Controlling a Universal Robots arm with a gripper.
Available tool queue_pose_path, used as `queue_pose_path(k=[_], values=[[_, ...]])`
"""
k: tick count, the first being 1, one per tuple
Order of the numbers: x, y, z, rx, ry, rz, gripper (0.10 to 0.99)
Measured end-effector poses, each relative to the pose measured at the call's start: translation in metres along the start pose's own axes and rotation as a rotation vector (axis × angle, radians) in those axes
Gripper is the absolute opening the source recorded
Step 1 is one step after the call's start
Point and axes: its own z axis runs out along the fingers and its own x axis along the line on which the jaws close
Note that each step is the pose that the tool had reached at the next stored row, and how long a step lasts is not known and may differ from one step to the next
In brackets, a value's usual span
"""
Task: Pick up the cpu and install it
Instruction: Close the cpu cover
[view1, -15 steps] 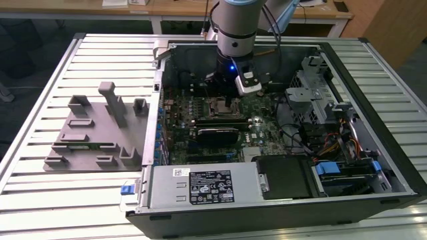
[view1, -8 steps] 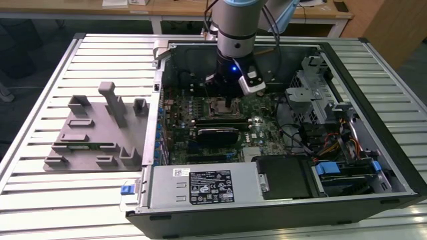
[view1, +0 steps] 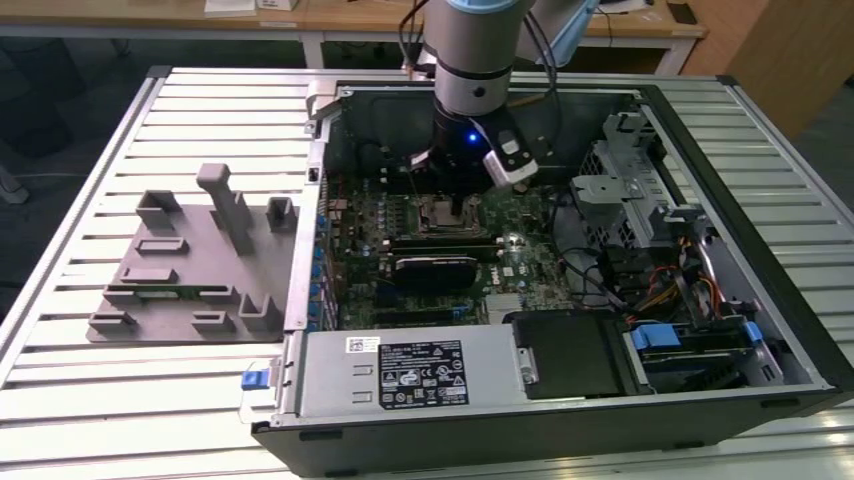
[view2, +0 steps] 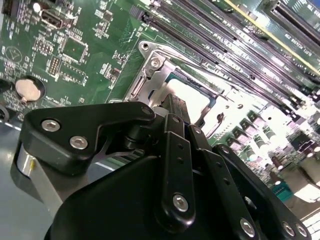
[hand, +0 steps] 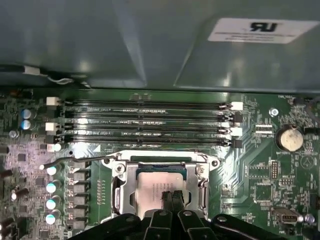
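An open computer case (view1: 801, 330) is seen lying on a slatted desk (view1: 200, 110), with the arm (view1: 474, 60) reaching down into its far half. The jaws are lowered over the socket (view1: 447, 212) on the green board (view1: 527, 255).

In both wrist views the cpu (hand: 150, 187) (view2: 195, 97) is shown lying flat inside the metal frame of the socket (hand: 120, 185) (view2: 150, 75), silvery top upward, with a thin green edge visible along its far side. Whether it is fully seated cannot be told.

The jaws are closed: the two fingertips (hand: 165, 196) (view2: 176, 111) are pressed together with nothing seen between them, and they are placed directly above the near part of the cpu's top. Whether they touch it cannot be told.

A thin lever (hand: 75, 161) is seen beside the socket frame. Four long memory slots (hand: 145, 122) lie just beyond the socket, and a round battery (hand: 289, 138) (view2: 26, 89) sits on the board well apart from it.

On the desk at the exterior view's left, just beside the case, a grey fixture (view1: 187, 270) with upright posts is placed. A grey power supply (view1: 400, 370) occupies the near side of the case.
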Motion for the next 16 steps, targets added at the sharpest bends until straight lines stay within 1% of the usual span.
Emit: queue_pose_path(k=[8,10,16], values=[[0.0001,0.0001,-0.0027,0.0,0.0001,-0.012,0.106],[0.0028,0.0001,-0.0027,-0.002,0.0001,-0.011,0.106],[0.0158,0.0004,-0.0027,-0.002,-0.0008,-0.011,0.106]])
